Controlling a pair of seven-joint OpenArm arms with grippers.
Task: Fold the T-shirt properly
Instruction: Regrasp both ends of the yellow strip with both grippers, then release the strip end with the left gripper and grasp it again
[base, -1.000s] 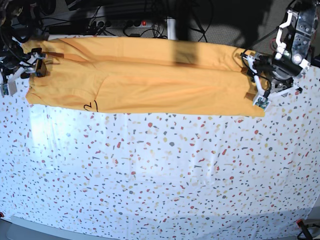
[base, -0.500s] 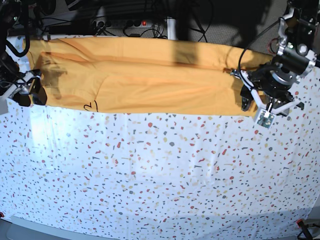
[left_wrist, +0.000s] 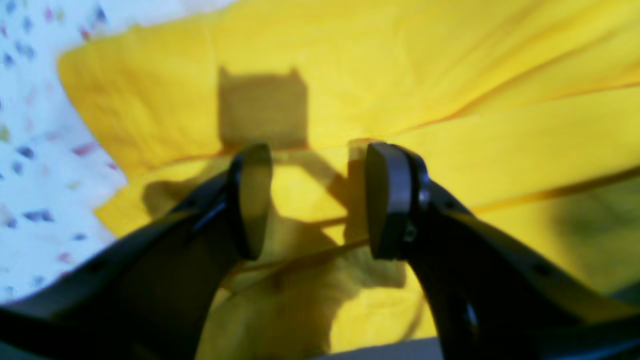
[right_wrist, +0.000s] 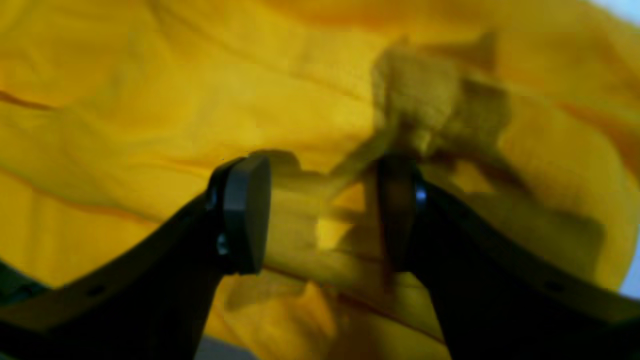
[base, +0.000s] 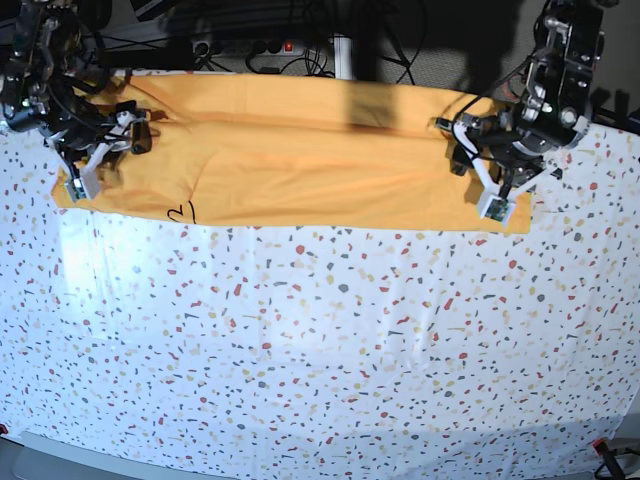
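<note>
Both arms have swung inward over the one T-shirt (base: 300, 160), each with empty jaws parted.

T-shirt (base: 300, 150) - 1 | grippers - 2 | terrazzo-print table cover (base: 320, 340) - 1 | power strip (base: 270, 46) - 1

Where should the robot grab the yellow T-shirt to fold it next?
Probably by its two short ends. The T-shirt lies flat as a long band across the table. The left hand and the right hand each hover open over an end. Coming down from above and pinching the layered edge there would likely lift all layers together.
</note>
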